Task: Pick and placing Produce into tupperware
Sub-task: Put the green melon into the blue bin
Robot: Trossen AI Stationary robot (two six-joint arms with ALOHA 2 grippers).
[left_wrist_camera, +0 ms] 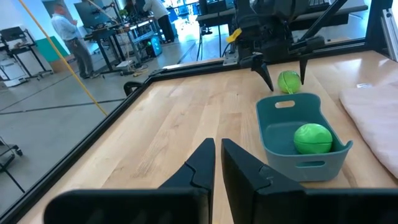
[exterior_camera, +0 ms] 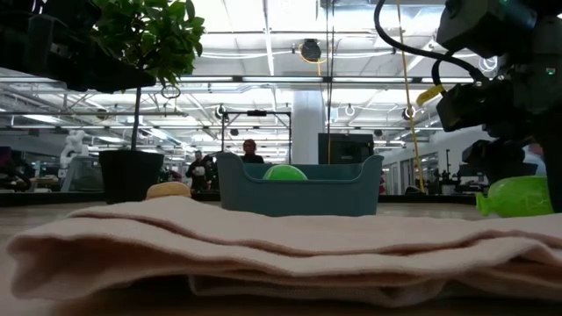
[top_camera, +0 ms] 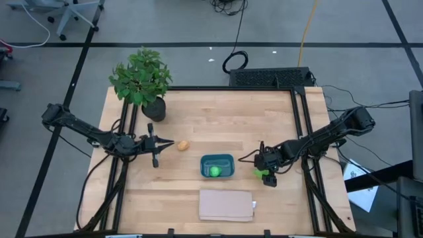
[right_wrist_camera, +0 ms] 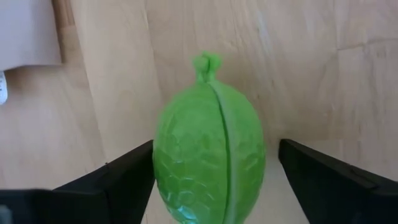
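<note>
Right gripper (top_camera: 266, 176) is down at the table toward the right edge, just beside the tupperware (top_camera: 217, 166). Its fingers (right_wrist_camera: 118, 180) stand spread on either side of a green produce piece (right_wrist_camera: 208, 158), not closed on it; the piece appears to lie on the wood. Judgement: this is the approach to a grasp, with the stem end pointing away from the wrist so the pads meet the broad sides.

One round green item (top_camera: 215, 172) already lies inside the tupperware, mid-table. The orange-tan item (top_camera: 183, 145) sits on the bare wood left of the tupperware, untouched.

Left gripper (top_camera: 156, 143) waits near the left edge, close to the orange-tan item, fingers nearly together and holding nothing.

A folded cloth (top_camera: 227, 205) lies by the near edge; a potted plant (top_camera: 142, 80) stands at the far left corner. Neither blocks the short carry to the container.
</note>
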